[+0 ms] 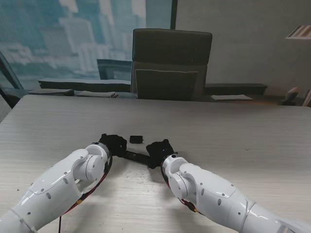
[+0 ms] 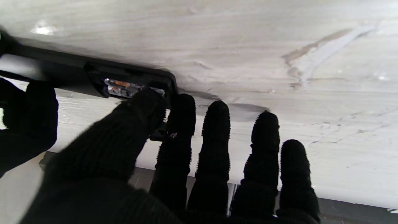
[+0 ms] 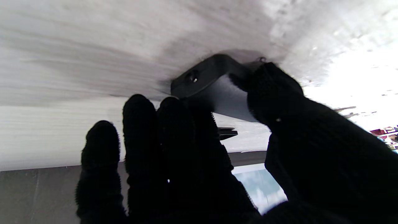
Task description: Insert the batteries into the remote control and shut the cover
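A dark office chair (image 1: 171,63) stands behind the pale wood-grain table (image 1: 233,131).

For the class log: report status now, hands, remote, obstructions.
Left hand part open, thumb at the battery bay; right hand holding remote. Battery bay open, battery seated. Cover loose, farther from me. Nothing in the way.

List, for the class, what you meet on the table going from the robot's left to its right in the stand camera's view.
left hand → remote control, spanning the gap between the hands, with the small dark piece, probably the battery cover, lying apart and farther from me → right hand.
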### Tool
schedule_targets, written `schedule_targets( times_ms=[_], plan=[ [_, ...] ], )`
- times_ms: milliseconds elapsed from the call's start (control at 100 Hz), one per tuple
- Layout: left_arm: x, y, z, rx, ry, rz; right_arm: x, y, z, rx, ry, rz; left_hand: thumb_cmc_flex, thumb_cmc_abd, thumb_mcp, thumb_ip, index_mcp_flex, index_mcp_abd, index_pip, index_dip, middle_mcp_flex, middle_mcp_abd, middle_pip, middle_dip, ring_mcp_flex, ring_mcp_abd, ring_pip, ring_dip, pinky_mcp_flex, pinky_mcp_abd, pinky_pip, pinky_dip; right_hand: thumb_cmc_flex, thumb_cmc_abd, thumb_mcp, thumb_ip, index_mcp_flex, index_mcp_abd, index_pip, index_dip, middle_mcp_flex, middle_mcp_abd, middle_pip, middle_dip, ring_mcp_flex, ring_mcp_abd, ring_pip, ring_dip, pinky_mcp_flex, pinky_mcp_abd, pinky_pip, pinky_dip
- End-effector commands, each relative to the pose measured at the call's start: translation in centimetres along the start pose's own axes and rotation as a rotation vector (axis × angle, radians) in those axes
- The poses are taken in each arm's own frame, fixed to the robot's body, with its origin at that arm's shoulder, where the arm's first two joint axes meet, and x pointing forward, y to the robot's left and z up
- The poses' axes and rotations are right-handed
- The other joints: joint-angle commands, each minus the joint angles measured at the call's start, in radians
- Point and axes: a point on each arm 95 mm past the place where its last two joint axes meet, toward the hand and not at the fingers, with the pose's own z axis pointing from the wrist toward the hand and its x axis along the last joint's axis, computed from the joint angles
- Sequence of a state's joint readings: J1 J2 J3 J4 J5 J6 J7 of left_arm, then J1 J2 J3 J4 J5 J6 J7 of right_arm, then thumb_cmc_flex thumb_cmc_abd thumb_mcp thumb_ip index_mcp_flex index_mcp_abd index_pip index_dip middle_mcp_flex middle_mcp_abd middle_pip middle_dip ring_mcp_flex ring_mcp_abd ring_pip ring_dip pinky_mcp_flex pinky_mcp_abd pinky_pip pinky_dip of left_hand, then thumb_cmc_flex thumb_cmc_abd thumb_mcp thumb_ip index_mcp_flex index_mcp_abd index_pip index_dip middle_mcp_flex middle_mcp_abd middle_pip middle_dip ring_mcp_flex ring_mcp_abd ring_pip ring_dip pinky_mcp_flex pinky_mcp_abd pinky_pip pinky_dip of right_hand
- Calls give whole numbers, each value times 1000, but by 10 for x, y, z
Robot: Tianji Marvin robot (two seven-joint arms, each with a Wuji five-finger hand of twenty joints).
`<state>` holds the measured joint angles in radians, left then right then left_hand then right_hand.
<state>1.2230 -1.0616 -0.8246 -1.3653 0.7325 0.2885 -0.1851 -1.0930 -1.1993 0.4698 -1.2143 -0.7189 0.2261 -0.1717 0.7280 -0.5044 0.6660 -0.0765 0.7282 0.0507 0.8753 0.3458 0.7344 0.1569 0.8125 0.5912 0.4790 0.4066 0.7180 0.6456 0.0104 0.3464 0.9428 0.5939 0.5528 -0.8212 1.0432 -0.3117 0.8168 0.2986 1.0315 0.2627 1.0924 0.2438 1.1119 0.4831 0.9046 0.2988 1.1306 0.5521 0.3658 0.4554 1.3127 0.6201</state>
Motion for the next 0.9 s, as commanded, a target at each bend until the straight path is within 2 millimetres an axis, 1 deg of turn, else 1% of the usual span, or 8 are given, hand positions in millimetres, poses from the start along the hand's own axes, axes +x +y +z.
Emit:
schedule_targets(
  times_ms=[0, 70, 320, 410, 620, 730, 770, 890],
  plan=[
    [-3, 37, -2, -106, -13, 3, 2, -33, -10, 95, -3, 7, 29, -14, 31, -29, -23, -32, 18, 14, -4, -50, -97, -44, -16, -99, -140, -71, -19, -19, -15, -10, 114, 50, 119, 45, 109, -247, 80, 18, -21, -21, -53, -21, -12, -34, 14, 1, -3, -7, 35, 20],
    [-2, 39, -1, -105, -14, 14, 2, -33, -10, 95, -4, 8, 46, 20, 3, -38, -22, -36, 31, 11, 1, -49, -88, -35, -15, -97, -134, -68, -18, -19, -16, -11, 114, 49, 119, 44, 109, -248, 80, 18, -21, -21, -53, -21, -13, -34, 14, 1, -3, -7, 35, 20],
    [0, 45, 0, -116, -12, 59, 2, -34, -11, 95, -6, 8, 80, 36, -14, -33, -5, -51, 58, 9, 33, -54, -97, 9, -5, -97, -127, -67, -9, -21, -15, -12, 114, 50, 120, 45, 109, -247, 80, 18, -21, -21, -53, -21, -13, -34, 14, 1, -3, -7, 35, 20],
    [2, 47, 0, -121, -9, 80, 2, -34, -11, 94, -7, 8, 99, 48, -32, -36, -4, -55, 67, 8, 44, -55, -107, 24, -2, -96, -123, -67, -5, -21, -13, -13, 113, 49, 119, 44, 109, -247, 80, 18, -20, -21, -52, -21, -12, -34, 14, 1, -3, -7, 35, 20],
    [7, 52, 1, -145, 1, 142, 2, -34, -11, 94, -7, 8, 106, 42, -29, -25, 6, -57, 89, 17, 63, -58, -104, 41, 5, -95, -119, -66, -1, -22, -7, -13, 113, 48, 121, 45, 110, -247, 80, 17, -21, -21, -53, -22, -14, -34, 13, 1, -3, -7, 35, 20],
    [9, 56, 2, -160, 8, 193, 2, -34, -11, 94, -7, 8, 90, 20, 15, -13, 15, -72, 117, 14, 82, -66, -111, 64, 9, -96, -114, -66, 2, -22, 1, -14, 112, 47, 121, 45, 110, -248, 80, 17, -21, -22, -53, -22, -14, -34, 13, 1, -3, -7, 35, 21],
    [9, 57, 3, -162, 12, 219, 2, -34, -11, 92, -8, 8, 64, 1, 65, -8, 22, -88, 129, 9, 93, -72, -119, 72, 14, -99, -114, -68, 6, -20, 5, -16, 112, 46, 121, 45, 110, -248, 80, 17, -21, -21, -53, -22, -14, -34, 13, 1, -3, -7, 35, 21],
    [10, 61, 3, -184, 24, 248, 2, -34, -11, 92, -8, 8, 36, -34, 137, 9, 32, -113, 150, 9, 106, -82, -129, 85, 10, -103, -116, -69, 5, -24, 7, -20, 112, 47, 122, 45, 110, -248, 80, 17, -20, -21, -52, -21, -13, -34, 13, 1, -3, -7, 35, 21]
  ],
)
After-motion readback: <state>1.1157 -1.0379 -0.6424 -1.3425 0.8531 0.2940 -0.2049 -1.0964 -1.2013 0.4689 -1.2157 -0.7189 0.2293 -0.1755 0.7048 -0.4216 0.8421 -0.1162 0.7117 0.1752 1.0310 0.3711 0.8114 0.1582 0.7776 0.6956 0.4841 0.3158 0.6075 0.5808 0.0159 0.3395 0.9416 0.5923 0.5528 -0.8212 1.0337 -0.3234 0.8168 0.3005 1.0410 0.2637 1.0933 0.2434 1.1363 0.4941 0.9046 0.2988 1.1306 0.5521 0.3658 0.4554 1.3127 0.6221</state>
